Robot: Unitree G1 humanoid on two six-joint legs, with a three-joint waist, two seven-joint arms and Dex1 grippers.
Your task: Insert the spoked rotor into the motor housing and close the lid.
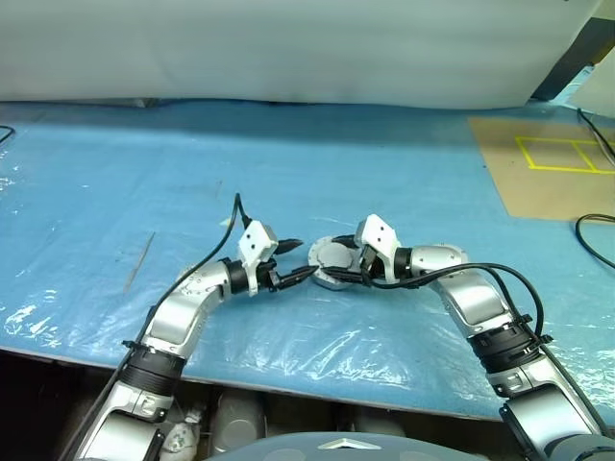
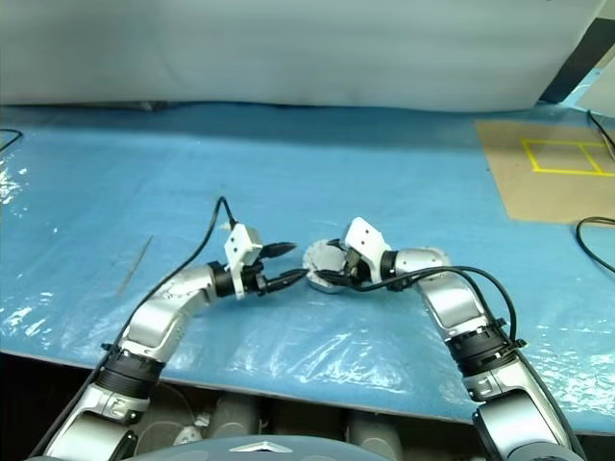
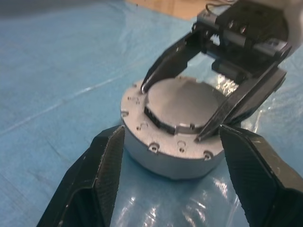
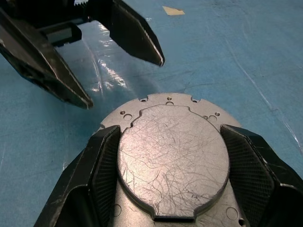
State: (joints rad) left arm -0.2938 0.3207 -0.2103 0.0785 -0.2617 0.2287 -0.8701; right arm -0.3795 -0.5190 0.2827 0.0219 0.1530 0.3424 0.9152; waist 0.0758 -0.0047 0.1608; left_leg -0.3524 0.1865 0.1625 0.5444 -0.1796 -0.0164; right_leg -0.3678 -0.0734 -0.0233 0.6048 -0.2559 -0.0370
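From the left eye view I see the blue bench [image 1: 288, 173] with the motor housing [image 1: 333, 264] sitting near the middle, a bit toward six o'clock. My left tool [image 1: 291, 261] comes at it from nine o'clock and my right tool [image 1: 357, 266] from three o'clock. The right eye view shows the same thing: both tools meet at the little silver can. In the left wrist view, my left tool's two black fingers [image 3: 102, 175] stand wide, one on each side of the housing, close to its wall, but I cannot tell if they touch it. Across from them, the right tool's fingers [image 3: 166, 66] reach over the top and hold the round lid [image 3: 184, 101]. In the right wrist view, my right tool [image 4: 168, 163] is closed on the lid, with one finger on each side of the scratched silver disc. The lid lies on top of the housing and looks flat, with its little tabs near the notches in the rim. The left tool's fingers [image 4: 52, 78] hang spread at about eleven o'clock, just off the housing. I cannot see any copper wire or the spoked rotor, so I think the rotor is already inside under the lid. I judge the job is nearly done. What is left is to press or turn the lid snug and let go.
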